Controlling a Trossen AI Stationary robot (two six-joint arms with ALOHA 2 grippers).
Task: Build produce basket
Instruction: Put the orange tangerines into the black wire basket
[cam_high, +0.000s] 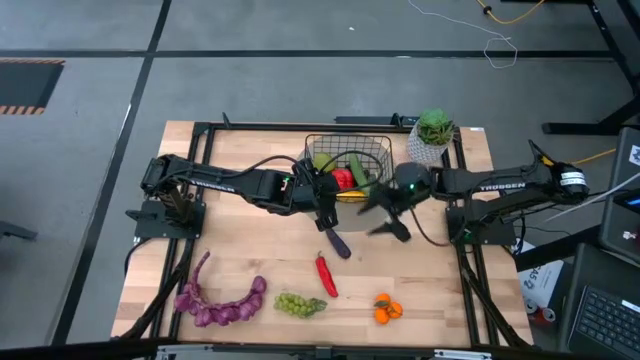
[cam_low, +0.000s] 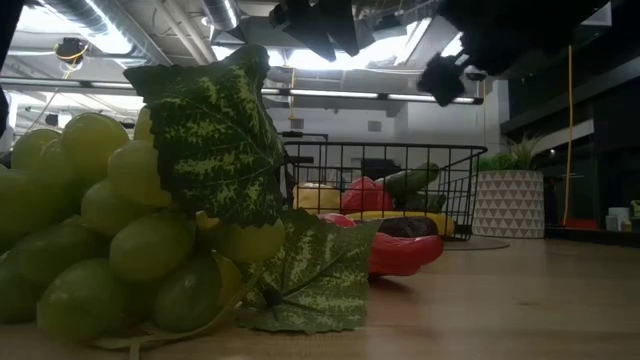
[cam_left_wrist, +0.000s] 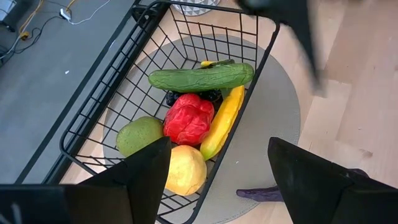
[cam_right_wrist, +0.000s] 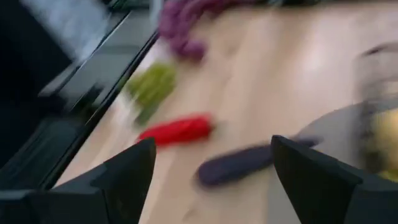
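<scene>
Basket (cam_left_wrist: 93, 118) blk wire mesh, flared | cucumber (cam_left_wrist: 200, 78) smooth, long, lies on top | L fingers (cam_left_wrist: 137, 180) & R fingers (cam_right_wrist: 127, 168) spread, empty

Both dark arms reach inward over the table's middle, the left gripper (cam_high: 325, 205) pointing down with its fingers (cam_left_wrist: 140, 171) spread wide and holding nothing, the right gripper (cam_high: 385, 212) just beside it, likewise spread and unladen.

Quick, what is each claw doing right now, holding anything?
Left gripper: open, empty, above the basket.
Right gripper: open, empty, above the eggplant.
</scene>
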